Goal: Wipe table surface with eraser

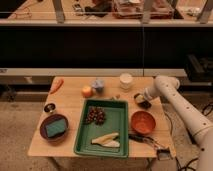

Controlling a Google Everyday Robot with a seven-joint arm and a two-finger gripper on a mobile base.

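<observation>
In the camera view, our claw is down at the light tan wooden table surface, just right of the far right corner of the green rectangular plastic tray. It sits over the small dark eraser block, and we cannot tell whether it is clamped on it. We judge that wiping well needs steady downward pressure and short strokes in the bare strip right of the tray, kept clear of the round orange bowl. Beyond the tray's far side runs a dark-fronted counter, and left of the tray, past the table edge, lies speckled floor.
</observation>
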